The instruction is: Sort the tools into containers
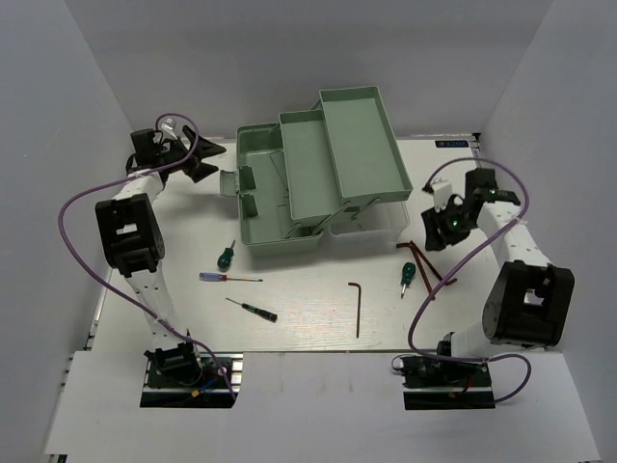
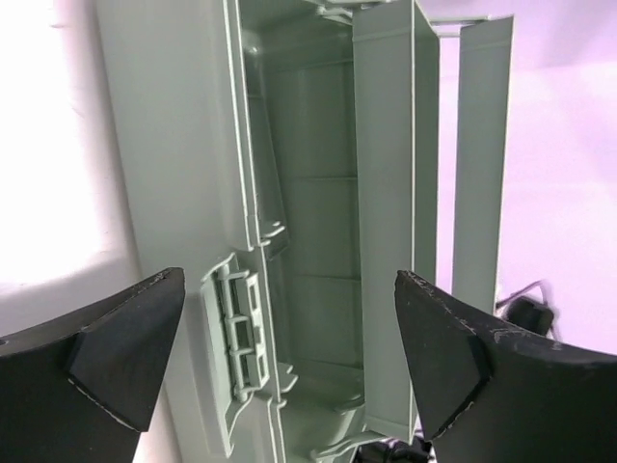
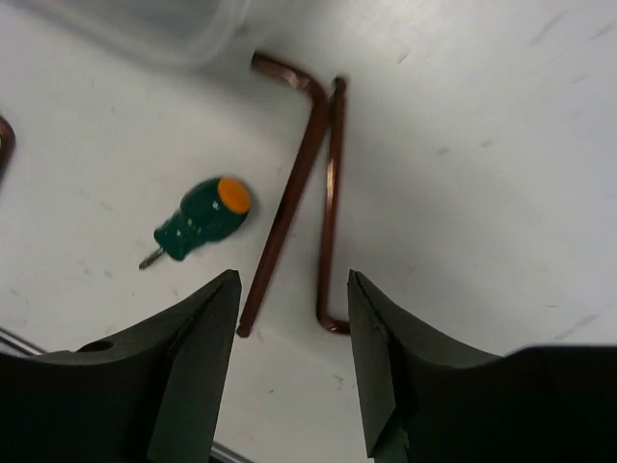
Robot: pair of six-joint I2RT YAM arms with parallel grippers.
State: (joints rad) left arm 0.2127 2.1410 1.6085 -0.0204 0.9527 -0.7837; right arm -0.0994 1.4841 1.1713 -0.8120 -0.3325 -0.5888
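Observation:
The pale green toolbox [image 1: 258, 207] stands open at the table's back, its two trays [image 1: 359, 145] fanned out to the right. My left gripper [image 1: 202, 171] is open at the box's left end, facing the box wall and latch [image 2: 236, 333]; nothing is between its fingers [image 2: 289, 278]. My right gripper [image 1: 439, 227] hangs open and empty [image 3: 293, 280] over two reddish-brown hex keys [image 3: 330, 203] and a stubby green screwdriver [image 3: 201, 220]. On the table lie another green screwdriver [image 1: 226, 256], a blue-purple one [image 1: 229, 278], a dark one [image 1: 253, 309] and a dark hex key [image 1: 357, 309].
A translucent bin [image 3: 174, 29] lies just beyond the hex keys. White walls close in the table on the left, right and back. Purple cables [image 1: 87, 198] loop off both arms.

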